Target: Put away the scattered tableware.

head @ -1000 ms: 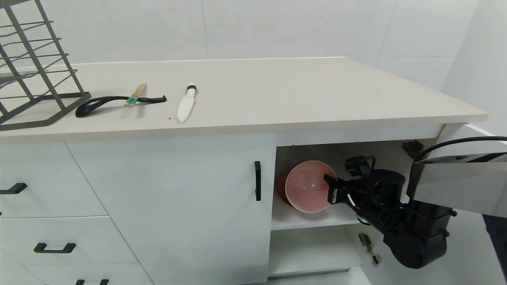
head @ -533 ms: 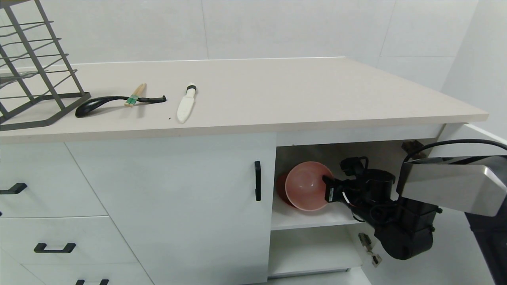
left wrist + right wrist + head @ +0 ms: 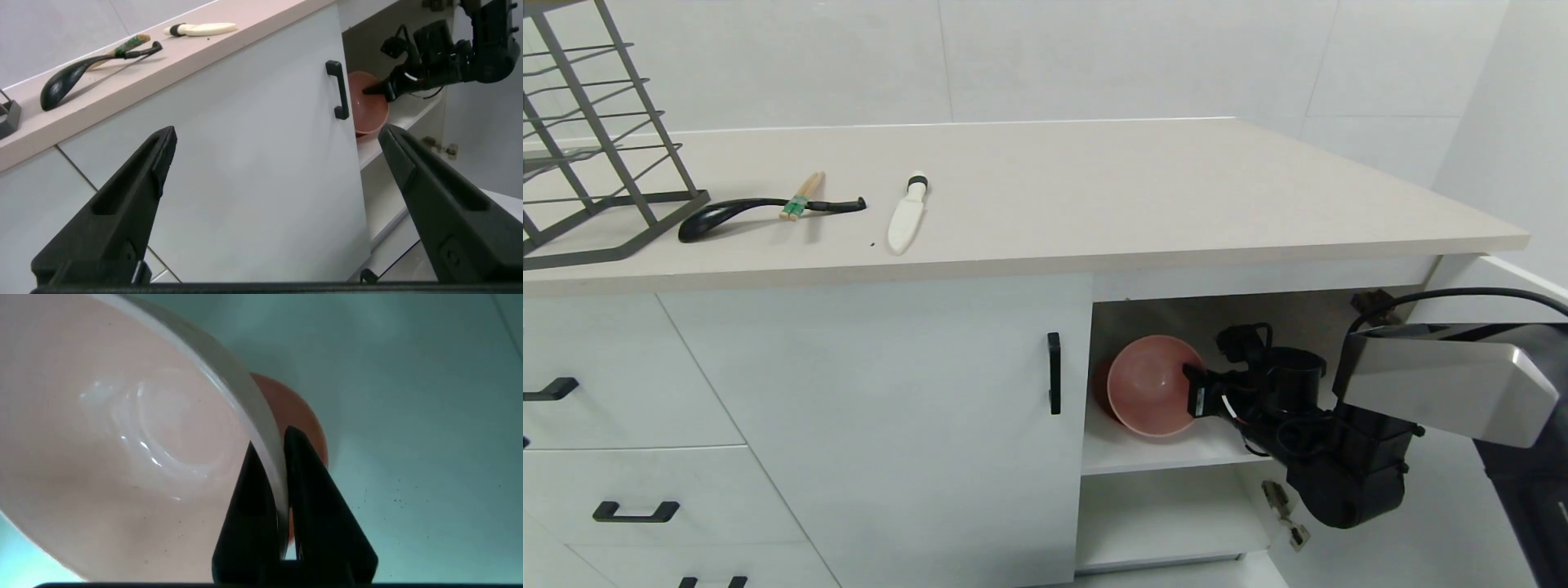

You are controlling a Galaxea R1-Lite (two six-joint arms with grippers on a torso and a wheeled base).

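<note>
The left hand (image 3: 278, 135) is hanging before the closed cabinet door (image 3: 890, 408), its fingers spread wide and holding nothing; to the right, inside the open cabinet, the right hand (image 3: 1192, 384) is clenching the rim of the pink bowl (image 3: 1147, 396), one finger inside and one outside; the bowl is tilting on its side, opening facing out, with its lower edge down at the upper shelf (image 3: 1176, 454); a darker red bowl (image 3: 1099, 388) is sitting just behind it; farther back, on the desk (image 3: 1094, 188), a white knife (image 3: 907, 216) is lying beside a black spoon (image 3: 707, 219), with chopsticks (image 3: 800, 198) crossing the spoon's handle; a wire rack (image 3: 588, 147) is standing at the far left.
</note>
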